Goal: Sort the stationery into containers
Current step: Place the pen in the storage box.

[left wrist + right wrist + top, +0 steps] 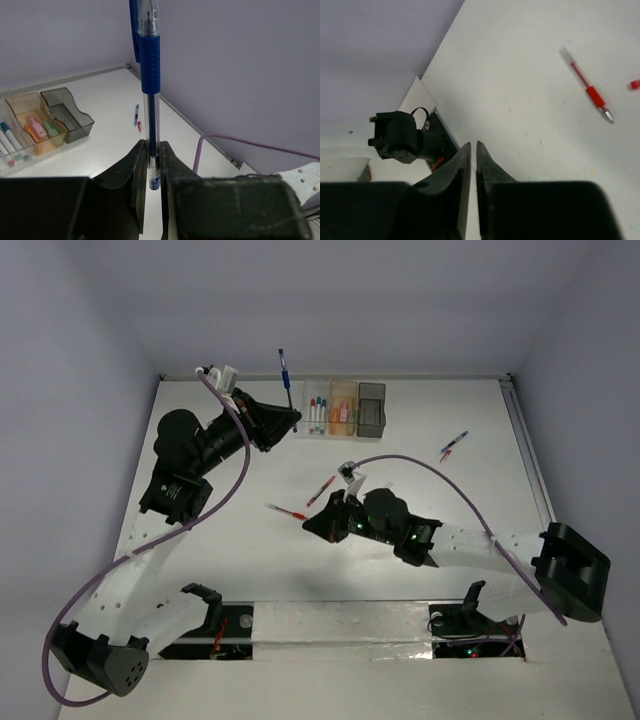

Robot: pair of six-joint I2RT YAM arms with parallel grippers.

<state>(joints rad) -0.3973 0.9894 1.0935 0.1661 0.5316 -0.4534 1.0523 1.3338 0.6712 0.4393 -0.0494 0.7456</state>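
The white bench (450, 410) carries three small rectangular plastic containers in a row at the middle of its far edge: a clear bin (316, 412), a translucent orange bin (343, 410) and a smoky grey bin (371, 408). The left end effector (152, 150), just left of the clear bin, is clamped on the lower clear barrel of an upright blue-gripped ballpoint pen (149, 60). The right end effector (473, 147) is closed on nothing above the bench's middle, near a red-gripped clear pen (590, 92) lying flat. These pens look light, stiff and slick. The rubbery sleeve probably gives the surest hold, pinched across the barrel.
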